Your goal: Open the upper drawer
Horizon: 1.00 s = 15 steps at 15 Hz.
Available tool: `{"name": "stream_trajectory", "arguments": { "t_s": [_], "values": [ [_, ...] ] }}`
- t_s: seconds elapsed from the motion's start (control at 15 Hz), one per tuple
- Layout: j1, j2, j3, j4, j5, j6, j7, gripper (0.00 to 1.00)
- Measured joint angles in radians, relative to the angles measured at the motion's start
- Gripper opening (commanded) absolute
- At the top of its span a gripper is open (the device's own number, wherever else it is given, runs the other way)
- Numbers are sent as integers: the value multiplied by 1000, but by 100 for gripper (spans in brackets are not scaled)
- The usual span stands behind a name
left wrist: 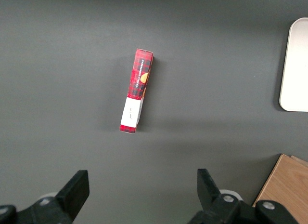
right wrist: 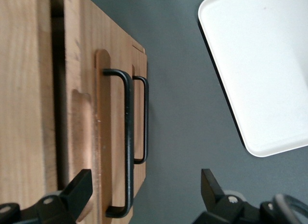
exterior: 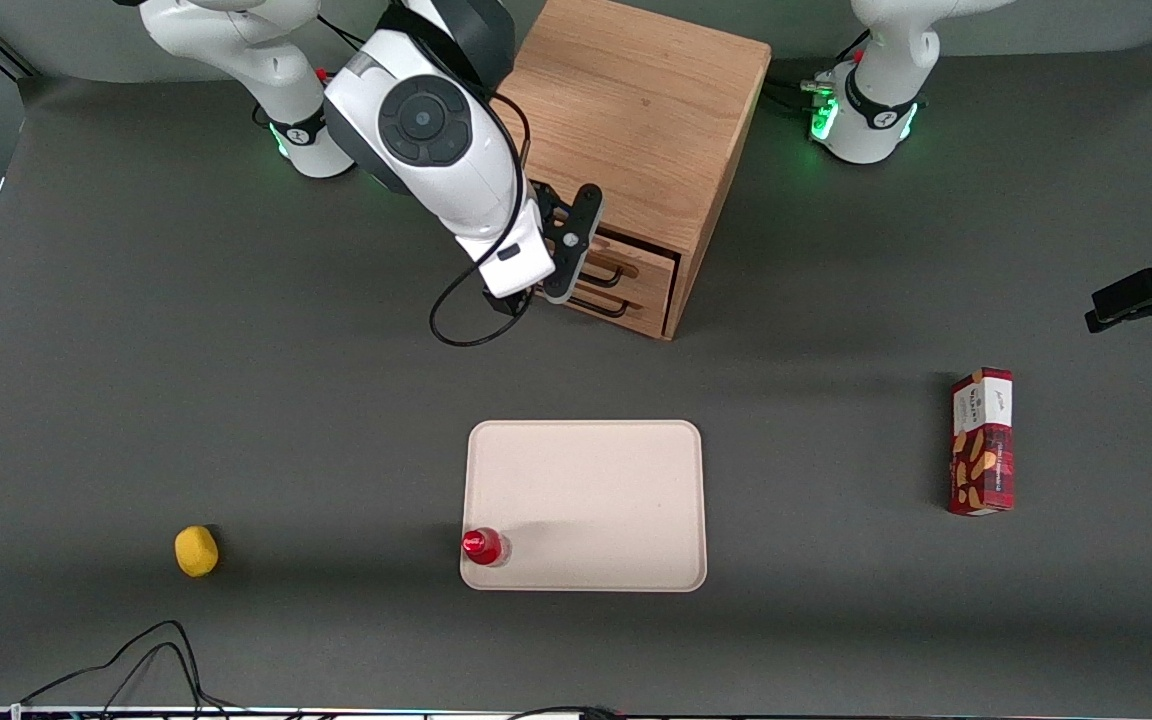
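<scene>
The wooden cabinet [exterior: 636, 110] stands at the back of the table, its two drawers facing the front camera. The upper drawer [exterior: 644, 258] is light oak with a thin black bar handle [exterior: 608, 272]; the lower drawer's handle [exterior: 600, 306] sits below it. My gripper [exterior: 561, 268] hangs just in front of the drawers, open and empty. In the right wrist view the upper handle [right wrist: 128, 137] runs between the open fingers [right wrist: 79, 188], close to one of them, not touching; the gripper [right wrist: 144, 185] holds nothing. A dark gap shows between the cabinet top and the upper drawer front [right wrist: 84, 123].
A cream tray [exterior: 586, 480] lies nearer the front camera, with a red-capped bottle [exterior: 483, 546] at its corner. A yellow fruit [exterior: 196, 550] lies toward the working arm's end. A red snack box [exterior: 982, 440] lies toward the parked arm's end.
</scene>
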Motion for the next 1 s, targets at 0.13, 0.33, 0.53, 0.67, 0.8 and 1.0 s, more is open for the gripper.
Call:
{"name": "stream_trajectory", "arguments": {
  "t_s": [0.13,0.33,0.53,0.67,0.8,1.0],
  "values": [
    [0,3,0,-30,-10,31,-4,100],
    [0,16,1,-56,-13,66,-9,100],
    [0,36,7,-58,-25,81,-12,100],
    [1,49,12,-58,-33,83,-12,100],
    [1,58,15,-58,-35,84,-12,100],
    [2,68,23,-58,-35,87,-12,100]
  ]
}}
